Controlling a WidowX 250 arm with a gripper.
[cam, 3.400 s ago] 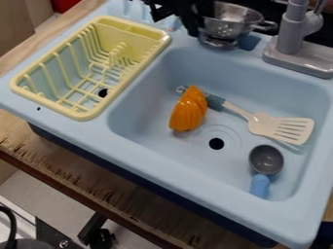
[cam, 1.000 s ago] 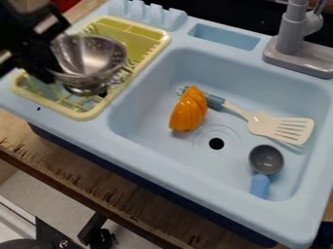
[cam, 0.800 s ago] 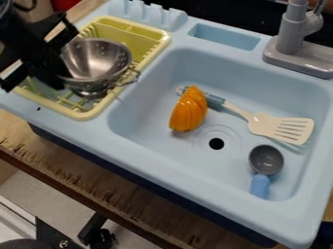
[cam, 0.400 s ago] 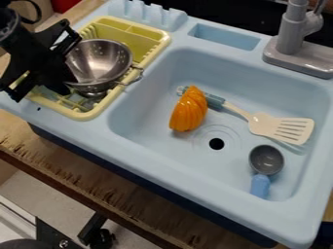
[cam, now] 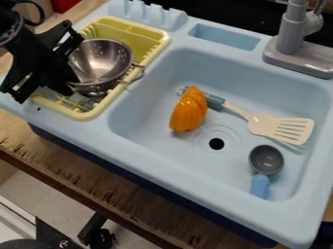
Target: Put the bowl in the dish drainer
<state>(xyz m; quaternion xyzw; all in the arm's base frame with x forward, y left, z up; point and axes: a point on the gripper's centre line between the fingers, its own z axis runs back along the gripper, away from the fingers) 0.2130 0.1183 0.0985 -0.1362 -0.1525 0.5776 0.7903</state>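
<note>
The metal bowl (cam: 102, 61), a colander with holes and a looped handle on its right, is in the yellow dish drainer (cam: 84, 115), over the middle and right part of the rack. Its opening leans up and to the left, and its foot is low among the rack's bars. At the upper left, the black gripper (cam: 65, 83) is against the bowl's left side, covering the rim there and part of the drainer's left end.
In the blue sink basin (cam: 146, 143) lie an orange ridged toy (cam: 189, 109), a white spatula (cam: 280, 127) and a grey-cupped spoon (cam: 266, 159). A grey faucet (cam: 292, 41) stands at the back right.
The bowl has come from behind the basin, left across into the drainer, along with the gripper. Over the last second both have stayed almost still.
</note>
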